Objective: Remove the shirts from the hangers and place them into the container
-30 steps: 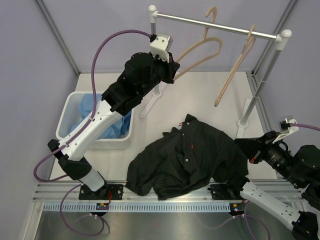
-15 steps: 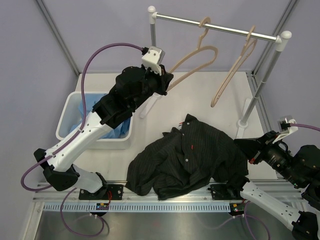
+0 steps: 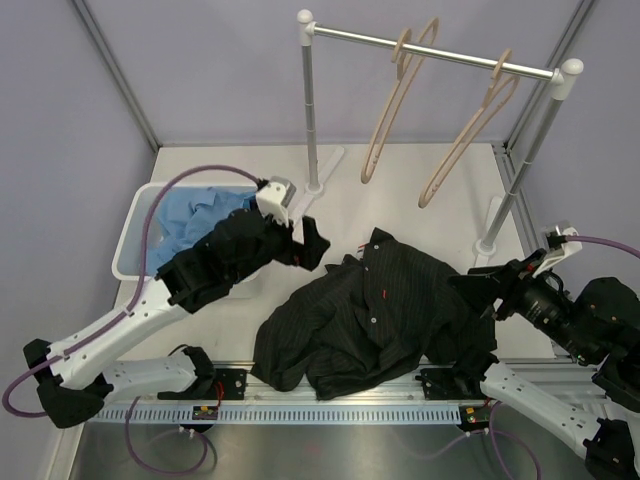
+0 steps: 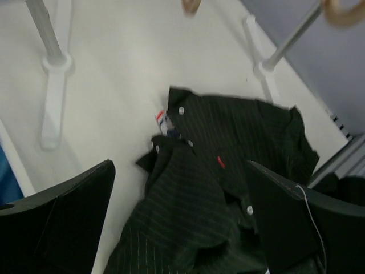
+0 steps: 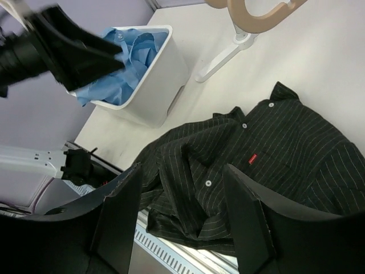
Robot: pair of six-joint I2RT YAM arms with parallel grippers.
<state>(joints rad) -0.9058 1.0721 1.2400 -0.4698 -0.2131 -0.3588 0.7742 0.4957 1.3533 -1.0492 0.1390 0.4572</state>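
A: where's each cam looking?
B: top one's high past the near edge of the table, facing down. Wrist cams sit close in; all three catch the black shirt.

**Let go of the hanger, dropped low**

Swung the left gripper down from beside the rail to between the container and the black shirt, jaws gone from shut to wide apart; left the left hanger dangling steep instead of pulled sideways; spread the right gripper jaws too.
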